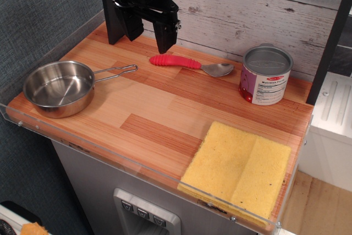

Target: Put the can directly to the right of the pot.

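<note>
The can (265, 75) stands upright at the back right of the wooden counter, with a grey metal lid and a white and purple label. The pot (57, 87), a shallow shiny steel pan, sits at the left edge with its wire loop handle (117, 72) pointing right. My gripper (149, 39) is black and hangs above the back of the counter, between pot and can and far from both. Its fingers point down and hold nothing; I cannot tell how far apart the jaws stand.
A spoon (190, 64) with a red handle lies just below the gripper at the back. A yellow sponge cloth (239, 167) lies at the front right corner. A clear plastic lip (110, 155) runs along the counter's front edge. A plank wall stands behind.
</note>
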`<control>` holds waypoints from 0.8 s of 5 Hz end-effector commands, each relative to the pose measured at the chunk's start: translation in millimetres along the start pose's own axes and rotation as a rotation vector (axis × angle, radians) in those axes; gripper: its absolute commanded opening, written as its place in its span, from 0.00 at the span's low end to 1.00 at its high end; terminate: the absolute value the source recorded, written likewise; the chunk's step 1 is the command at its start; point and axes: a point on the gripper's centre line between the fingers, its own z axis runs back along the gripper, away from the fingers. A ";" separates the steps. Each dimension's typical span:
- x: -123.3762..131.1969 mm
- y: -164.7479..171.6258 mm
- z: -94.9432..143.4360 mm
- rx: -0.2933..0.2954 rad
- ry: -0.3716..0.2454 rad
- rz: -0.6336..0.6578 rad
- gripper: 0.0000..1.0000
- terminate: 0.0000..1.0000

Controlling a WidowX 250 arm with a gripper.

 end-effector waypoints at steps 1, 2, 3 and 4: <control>0.0 0.0 0.0 0.000 0.000 0.000 1.00 0.00; 11.0 -21.0 4.5 -0.005 -0.012 -0.105 1.00 0.00; 27.0 -49.3 12.2 -0.029 -0.063 -0.224 1.00 0.00; 47.5 -84.5 13.9 -0.068 -0.114 -0.429 1.00 0.00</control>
